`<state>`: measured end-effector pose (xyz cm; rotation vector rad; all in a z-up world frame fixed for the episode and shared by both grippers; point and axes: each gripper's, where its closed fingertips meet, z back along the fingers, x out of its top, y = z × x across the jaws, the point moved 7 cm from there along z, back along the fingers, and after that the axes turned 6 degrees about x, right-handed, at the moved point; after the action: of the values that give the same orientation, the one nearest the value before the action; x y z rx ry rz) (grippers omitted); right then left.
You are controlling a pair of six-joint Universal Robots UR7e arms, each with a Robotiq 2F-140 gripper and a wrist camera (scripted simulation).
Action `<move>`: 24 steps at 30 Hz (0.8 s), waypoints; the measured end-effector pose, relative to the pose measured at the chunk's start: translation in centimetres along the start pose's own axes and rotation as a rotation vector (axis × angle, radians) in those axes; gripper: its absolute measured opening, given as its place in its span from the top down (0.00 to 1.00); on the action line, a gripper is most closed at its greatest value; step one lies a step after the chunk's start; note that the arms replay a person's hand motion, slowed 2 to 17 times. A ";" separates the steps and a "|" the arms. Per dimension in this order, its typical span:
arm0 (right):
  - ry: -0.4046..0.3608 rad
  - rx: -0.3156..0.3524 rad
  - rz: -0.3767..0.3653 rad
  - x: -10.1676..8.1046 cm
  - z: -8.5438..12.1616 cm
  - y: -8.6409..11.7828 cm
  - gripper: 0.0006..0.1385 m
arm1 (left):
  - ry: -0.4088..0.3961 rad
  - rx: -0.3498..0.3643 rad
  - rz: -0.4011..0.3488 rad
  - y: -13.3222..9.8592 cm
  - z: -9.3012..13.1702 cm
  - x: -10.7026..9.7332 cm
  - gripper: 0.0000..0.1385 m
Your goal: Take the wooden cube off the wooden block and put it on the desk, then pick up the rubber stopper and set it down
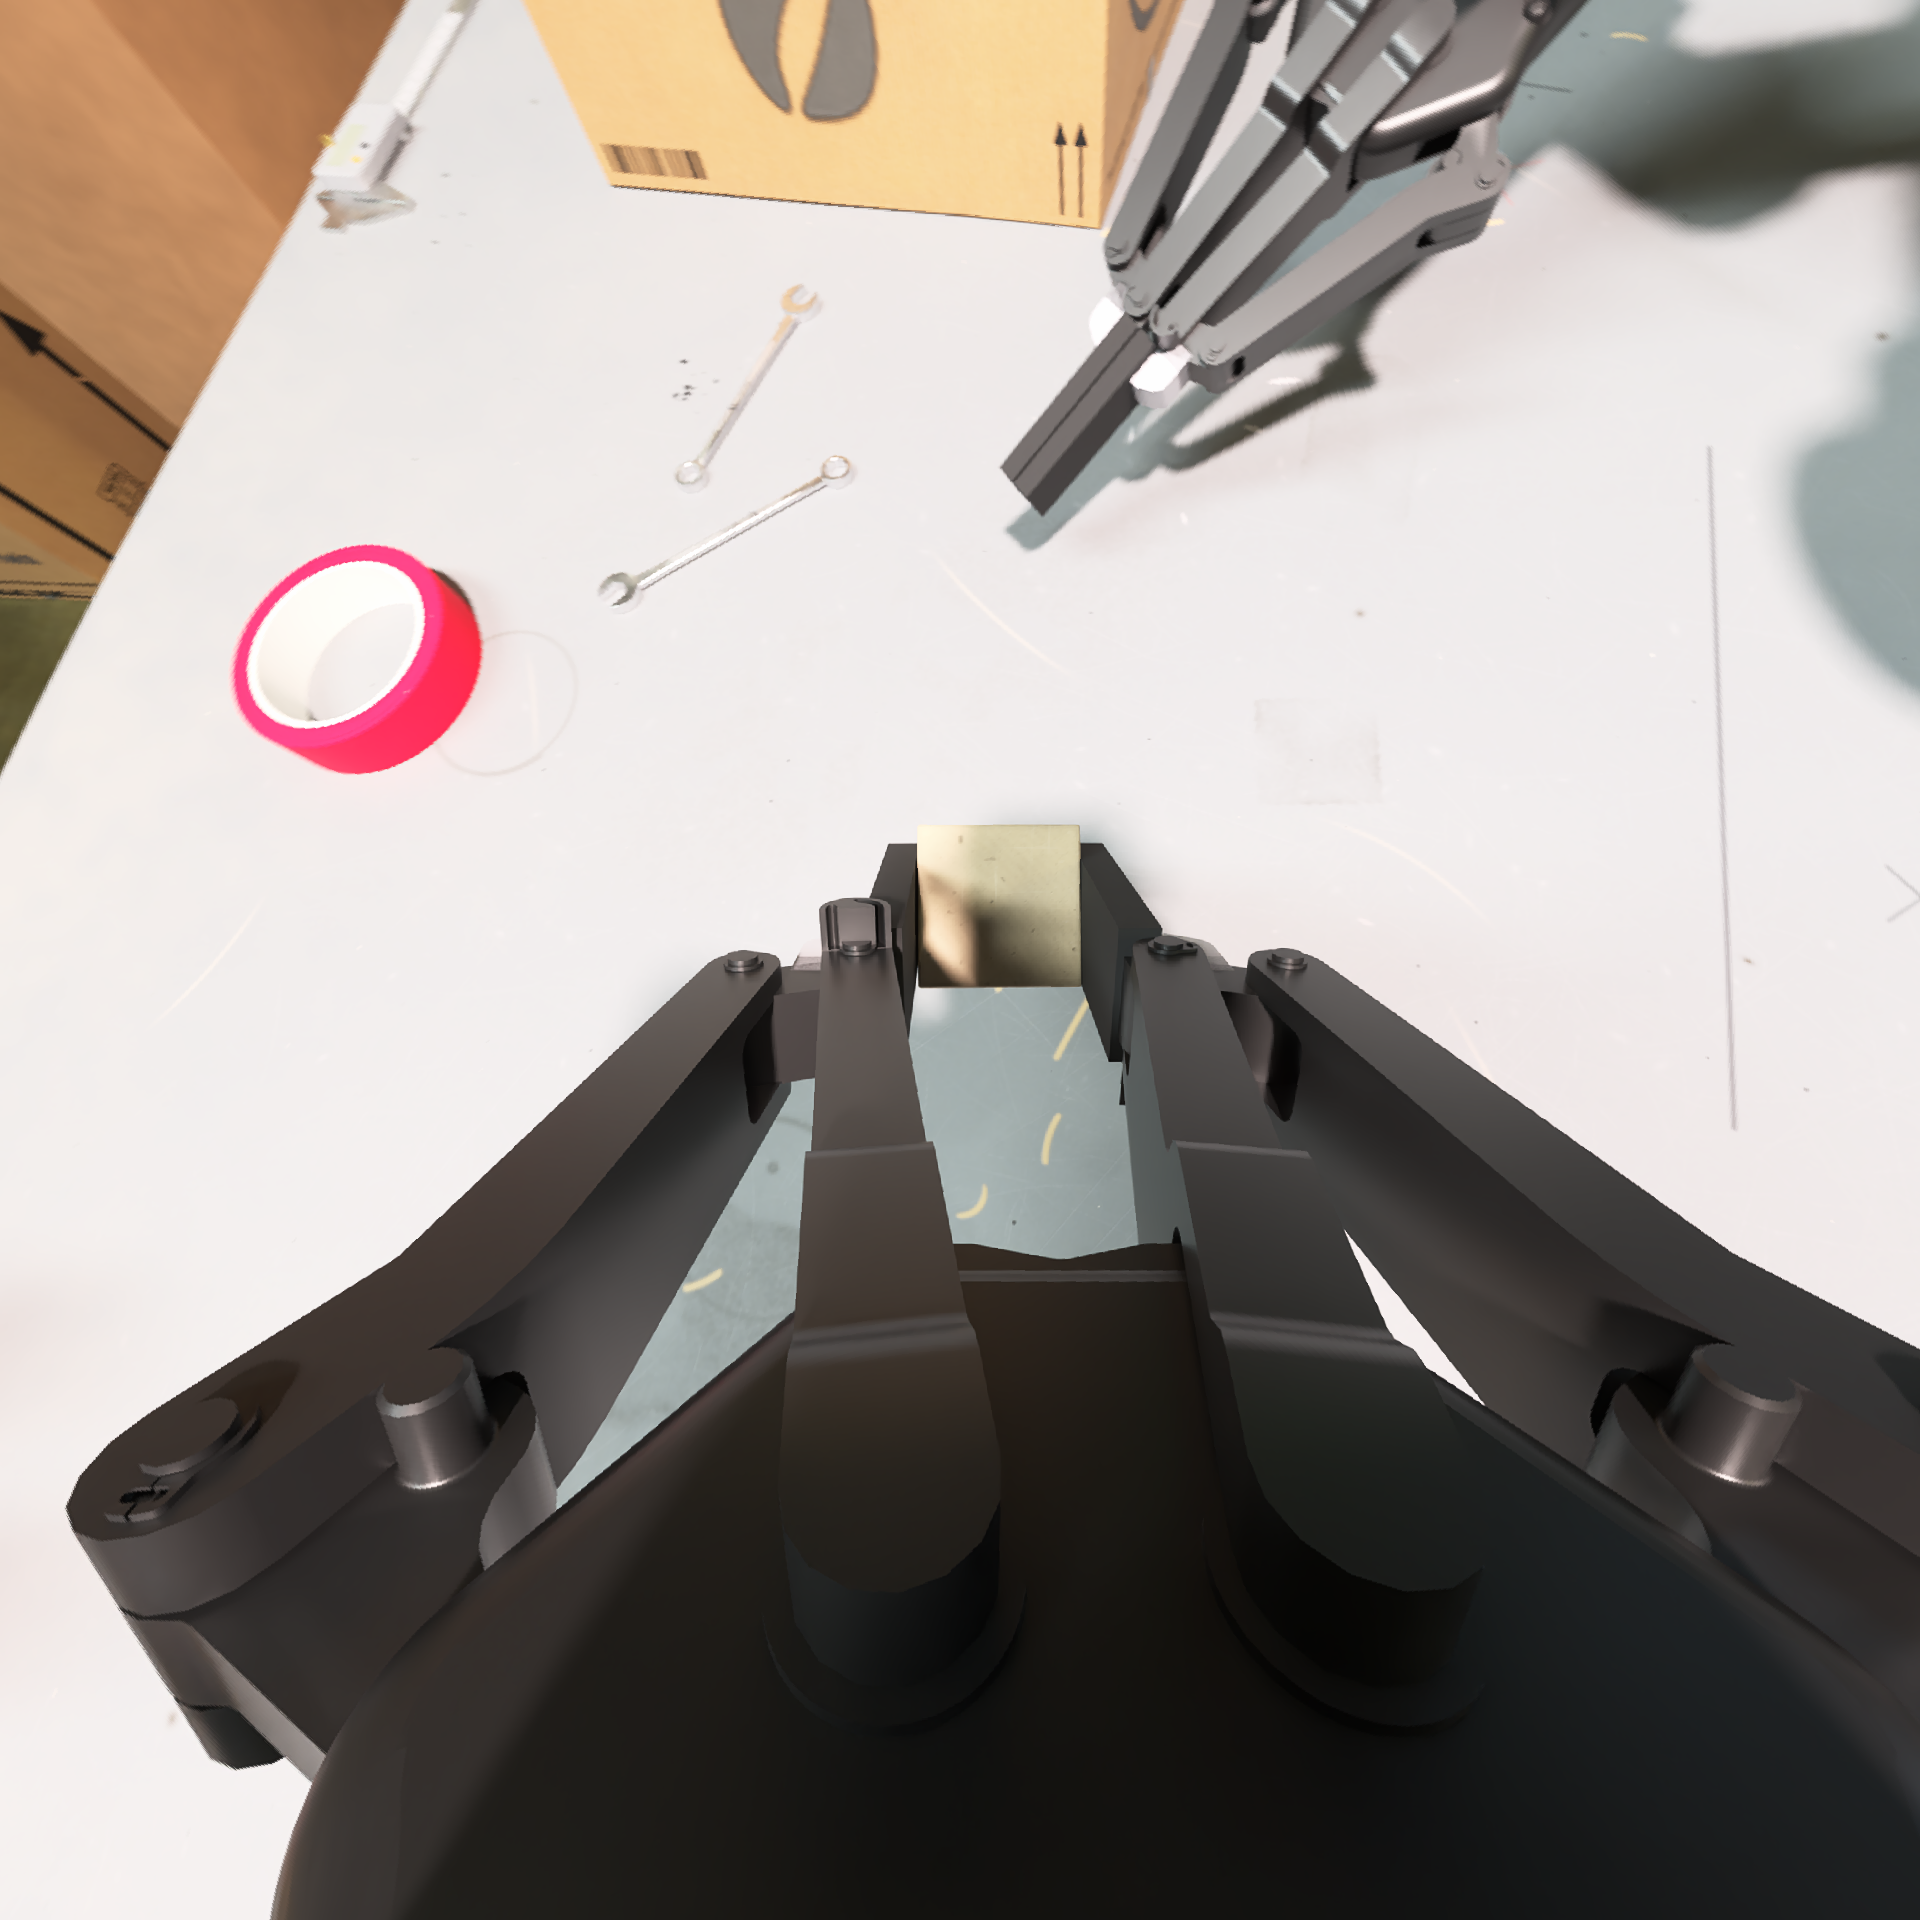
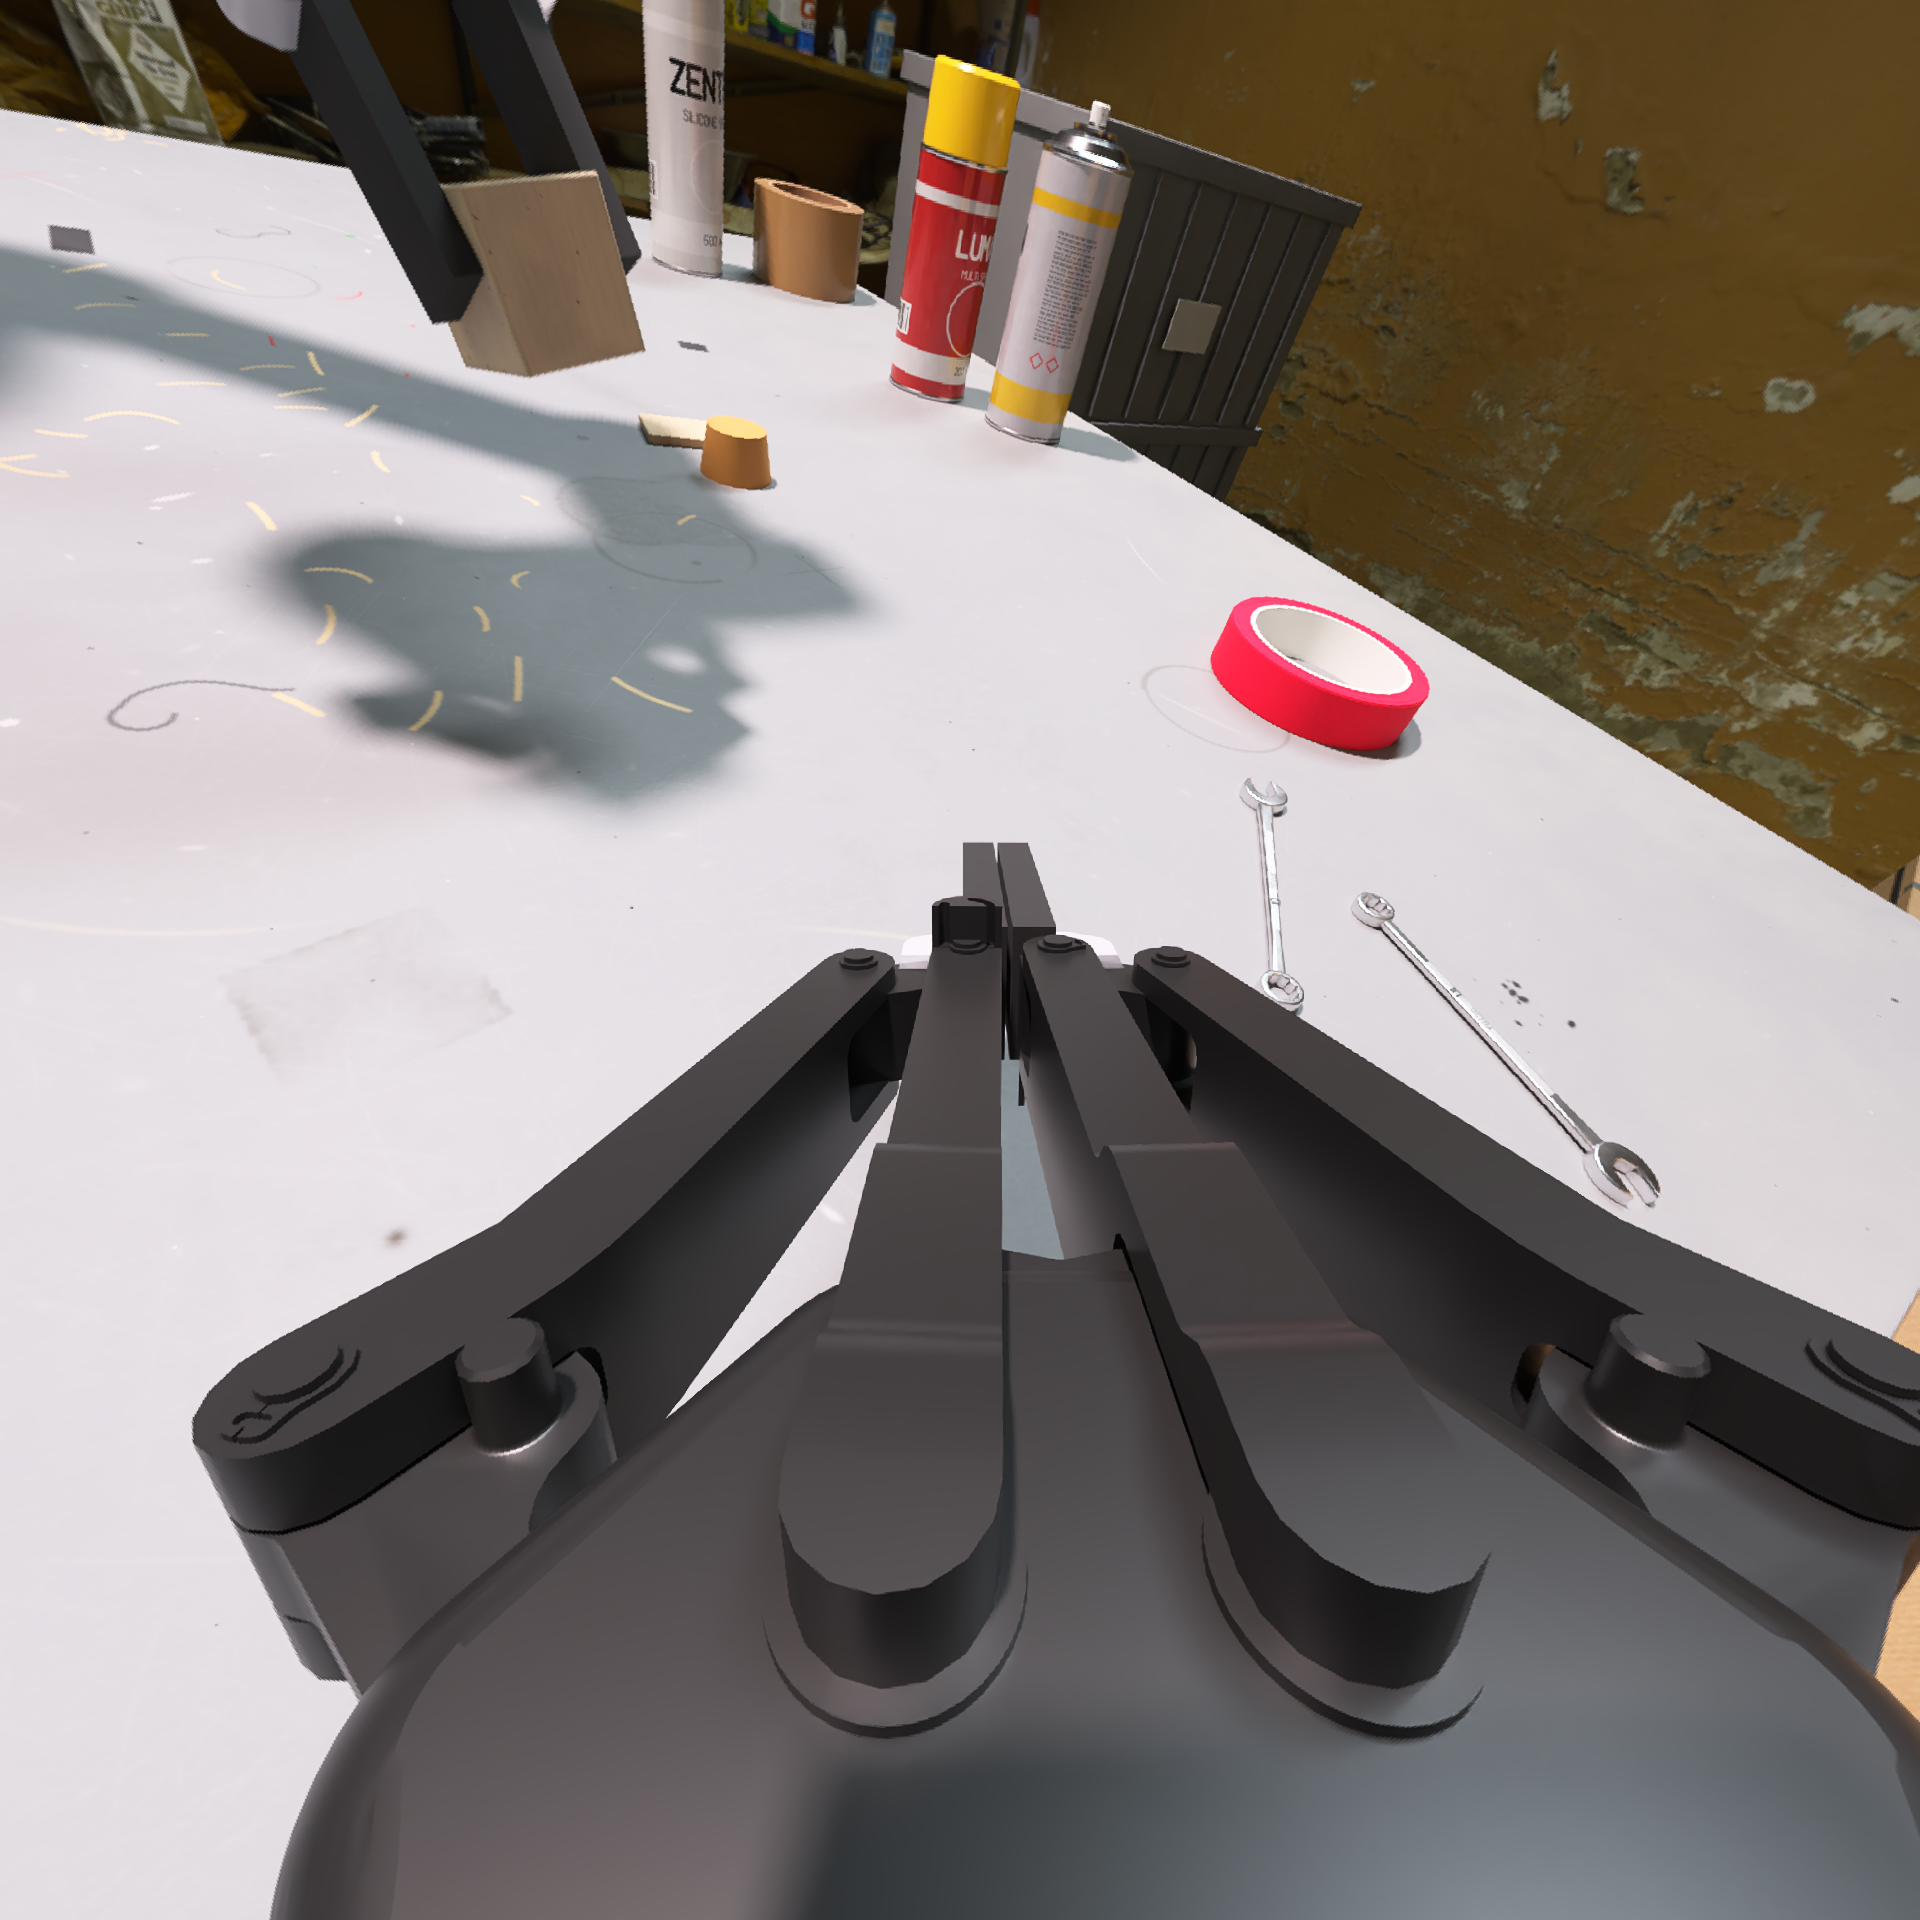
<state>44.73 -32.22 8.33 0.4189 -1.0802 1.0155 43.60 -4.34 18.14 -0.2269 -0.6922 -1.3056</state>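
Desk [image 2: 935,644] bears rubber stopper [image 2: 736,451], seen only from right wrist

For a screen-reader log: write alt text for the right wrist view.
The right pincer, shut and empty, hangs over a white desk. Farther off, the left pincer holds a wooden cube in the air above a rubber stopper; red tape and two wrenches lie at right.

Colours spotted: a pale tan wooden cube [image 2: 545,275], an orange-tan rubber stopper [image 2: 736,451], a hot pink tape roll with white core [image 2: 1320,672], a red-and-yellow spray can [image 2: 951,234], a brown cardboard box [image 1: 873,104].
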 end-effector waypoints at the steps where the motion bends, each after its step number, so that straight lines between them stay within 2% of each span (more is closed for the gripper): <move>1: 0.000 0.002 0.000 0.0 0.0 0.0 1.00 | 0.003 -0.014 -0.010 -0.2 -0.3 0.1 0.72; 5: -0.001 0.009 0.001 0.0 0.0 0.0 1.00 | 0.009 -0.053 -0.059 -0.9 -1.4 0.6 0.72; 16: -0.002 0.021 -0.006 -0.1 0.1 -0.2 1.00 | 0.040 -0.149 -0.126 -2.5 -3.7 0.7 0.72; 24: 0.006 0.039 -0.015 -0.3 -0.2 -0.3 1.00 | 0.091 -0.176 -0.170 -3.2 -5.0 0.0 0.72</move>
<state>45.03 -32.38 8.06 0.4545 -1.0520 1.0247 42.31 -7.81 13.52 -0.2538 -0.5287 -1.5321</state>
